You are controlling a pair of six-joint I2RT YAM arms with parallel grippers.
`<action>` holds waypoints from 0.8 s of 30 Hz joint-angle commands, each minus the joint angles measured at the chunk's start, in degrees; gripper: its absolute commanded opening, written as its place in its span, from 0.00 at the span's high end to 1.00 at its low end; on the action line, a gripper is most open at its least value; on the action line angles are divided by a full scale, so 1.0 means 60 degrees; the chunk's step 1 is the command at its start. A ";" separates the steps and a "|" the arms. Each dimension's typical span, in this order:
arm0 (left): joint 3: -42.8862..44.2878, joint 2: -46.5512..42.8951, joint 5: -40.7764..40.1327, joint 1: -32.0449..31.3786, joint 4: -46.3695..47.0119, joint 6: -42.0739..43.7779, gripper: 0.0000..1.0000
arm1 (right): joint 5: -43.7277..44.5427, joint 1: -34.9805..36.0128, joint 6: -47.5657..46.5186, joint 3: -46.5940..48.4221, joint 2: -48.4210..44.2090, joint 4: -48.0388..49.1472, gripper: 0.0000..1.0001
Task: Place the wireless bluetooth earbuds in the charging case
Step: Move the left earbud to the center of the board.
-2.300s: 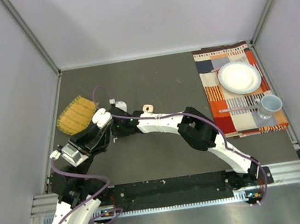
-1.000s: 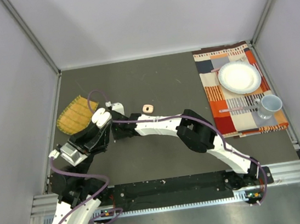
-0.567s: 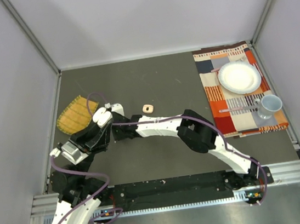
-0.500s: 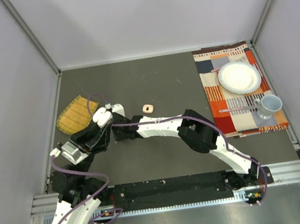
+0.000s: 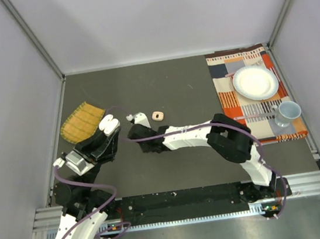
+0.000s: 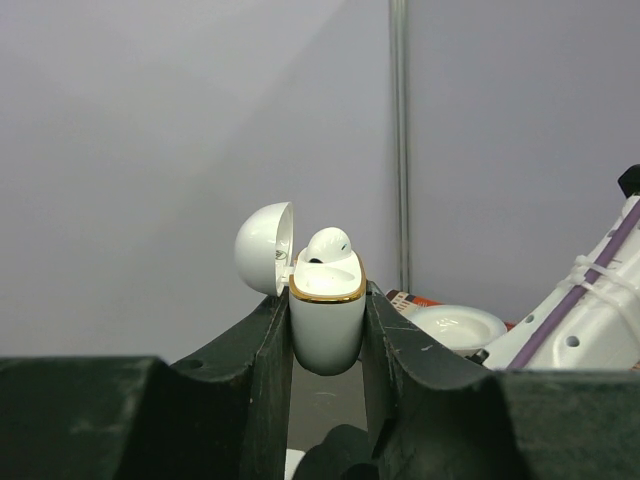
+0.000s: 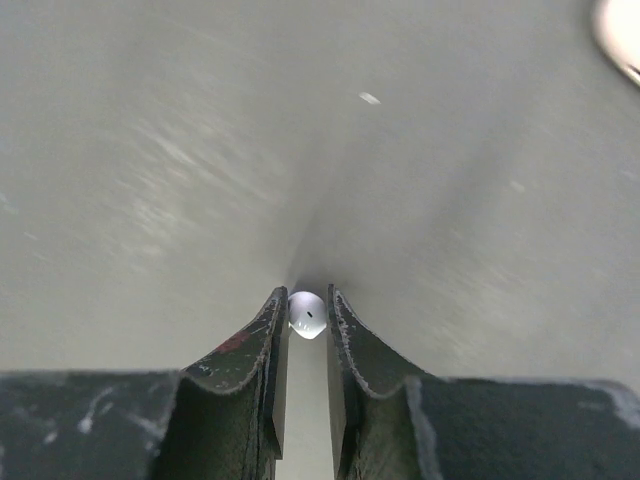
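Yellow woven mat [image 5: 81, 122] at left, orange patterned cloth [image 5: 237, 122] at right bearing white plate [image 5: 255, 82] and pale blue cup [image 5: 289, 112], dark grey table [image 5: 173, 82].

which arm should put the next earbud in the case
Right. The right gripper pinches a white earbud at its fingertips, while the left gripper is occupied clamping the open charging case upright, with a seated earbud inside.

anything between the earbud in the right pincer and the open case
Nothing visible does. Only bare table lies between the right pincer holding the white earbud and the charging case in the left pincer, its lid open.
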 commanded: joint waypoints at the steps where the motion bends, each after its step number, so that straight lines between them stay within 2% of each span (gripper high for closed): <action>1: 0.0032 0.0174 -0.0023 0.0034 0.0442 -0.0069 1.00 | 0.0789 -0.0277 -0.0755 -0.1795 -0.1305 0.0219 0.84; 6: -0.0114 0.0218 -0.0096 0.0034 0.0573 -0.0230 1.00 | 0.1010 -0.0511 -0.1429 -0.4078 -0.3048 0.1055 0.84; 15: -0.0275 0.0760 0.0109 0.0034 0.1085 -0.0435 1.00 | -0.0014 -0.1258 -0.2338 -0.7156 -0.5727 0.3121 0.82; 18: -0.0334 0.1053 0.0299 0.0034 0.1305 -0.0494 1.00 | -0.0642 -0.1551 -0.2659 -0.7831 -0.6125 0.3765 0.82; 24: -0.0334 0.1595 0.0607 0.0034 0.1686 -0.0728 1.00 | -0.2021 -0.1888 -0.3524 -0.8230 -0.6332 0.4425 0.78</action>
